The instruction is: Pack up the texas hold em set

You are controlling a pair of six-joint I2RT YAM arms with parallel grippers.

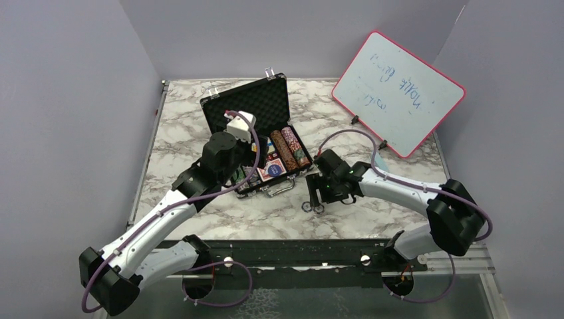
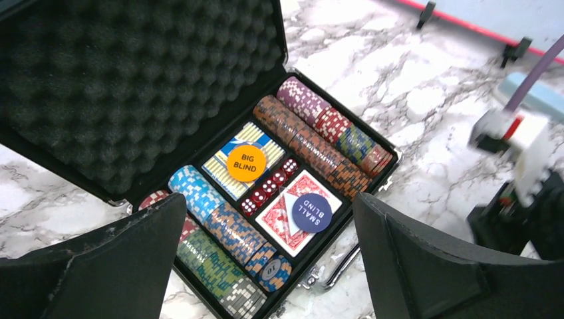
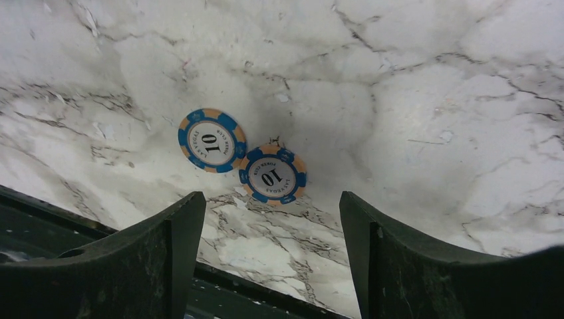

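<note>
Risk lies with the two loose chips (image 3: 211,141), lying flat and touching on the worktop (image 3: 432,100), at 5 o'clock from the open briefcase (image 1: 249,106). The right gripper (image 3: 271,196) hovers over them, fingers apart and empty. A closing pinch may skid off a thin edge or shove the neighbouring chip. The left gripper (image 2: 269,199) hangs over the case, fingers spread wide, holding nothing.
</note>
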